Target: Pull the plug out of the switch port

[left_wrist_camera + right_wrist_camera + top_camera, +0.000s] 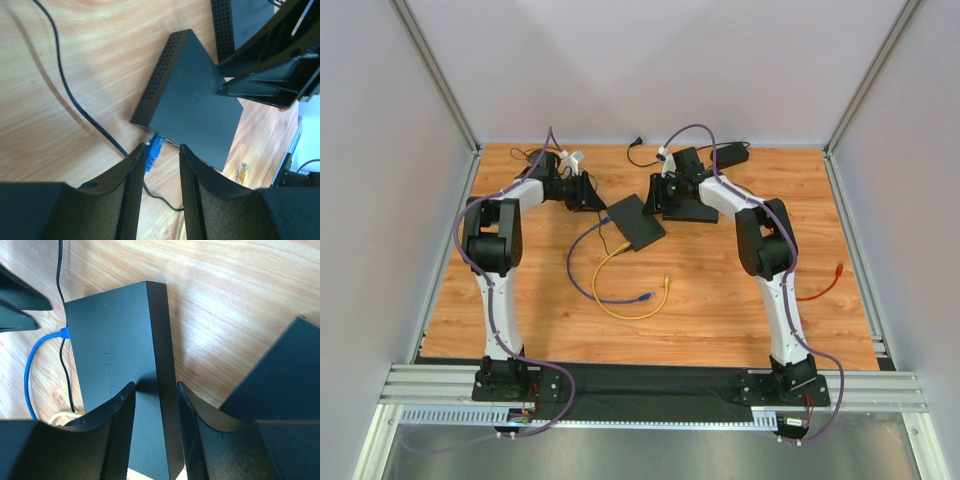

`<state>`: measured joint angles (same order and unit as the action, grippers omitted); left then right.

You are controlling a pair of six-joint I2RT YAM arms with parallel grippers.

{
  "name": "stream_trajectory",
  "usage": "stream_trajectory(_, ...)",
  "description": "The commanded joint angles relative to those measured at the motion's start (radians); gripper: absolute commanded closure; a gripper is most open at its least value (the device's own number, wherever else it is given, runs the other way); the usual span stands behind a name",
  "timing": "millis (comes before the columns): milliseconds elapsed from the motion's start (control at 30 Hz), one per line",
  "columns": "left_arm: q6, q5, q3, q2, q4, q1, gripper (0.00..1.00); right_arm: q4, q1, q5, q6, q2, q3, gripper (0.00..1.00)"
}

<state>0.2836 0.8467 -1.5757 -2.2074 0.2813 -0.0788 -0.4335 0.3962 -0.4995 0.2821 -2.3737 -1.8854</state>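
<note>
Plug [154,149], blue, is seated in a port on one side face of the switch [195,100], mid-table [720,290] between the two arms.

Starting left, we see the left gripper [161,150] low at that port face. Its jaws are parted and straddle the plug, one finger just beside or touching it and the other with a gap. It is not clenched and holds nothing. We read this as lined up so a squeeze lands on the plug body, not on the cable [27,377]. That blue cable trails off slack across the wood, so it shouldn't fight the pull.

The switch lies flat and turned at an angle, with its port face toward the left arm, which suits that arm's reach.

On the right, the right gripper [155,386] sits over the switch top near its edge, jaws closed on that edge. We judge it a steadying hold, so the switch won't slide when the plug is pulled. How hard it grips, we can't tell.

Furthest right, a second box [280,390] lies near the switch and is not involved.

Next we'd expect the left jaws to close on the plug, then a straight pull out.
</note>
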Motion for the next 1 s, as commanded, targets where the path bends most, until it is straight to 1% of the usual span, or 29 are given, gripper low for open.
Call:
stream_trajectory(0, 0.029, -0.001, -0.040, -0.034, 0.042, -0.003, 0.59, -0.008, 0.000, -0.013, -0.020, -0.019, -0.006, 0.59)
stream_trajectory(133, 0.031, -0.023, -0.063, -0.054, 0.081, -0.004, 0.60, -0.005, 0.000, -0.014, -0.021, -0.018, -0.003, 0.59)
stream_trajectory(267, 0.034, -0.018, -0.061, -0.055, 0.073, -0.006, 0.59, -0.004, 0.000, -0.017, -0.020, -0.018, -0.003, 0.59)
stream_trajectory(500, 0.031, -0.038, -0.099, -0.078, 0.105, -0.029, 0.54, 0.001, 0.000, -0.022, -0.017, -0.019, -0.003, 0.59)
stream_trajectory(667, 0.032, -0.060, -0.122, -0.100, 0.128, -0.036, 0.55, -0.001, 0.001, -0.022, -0.015, -0.021, -0.003, 0.59)
stream_trajectory(967, 0.025, -0.044, -0.109, -0.090, 0.130, -0.036, 0.59, -0.002, 0.000, -0.022, -0.020, -0.022, -0.004, 0.59)
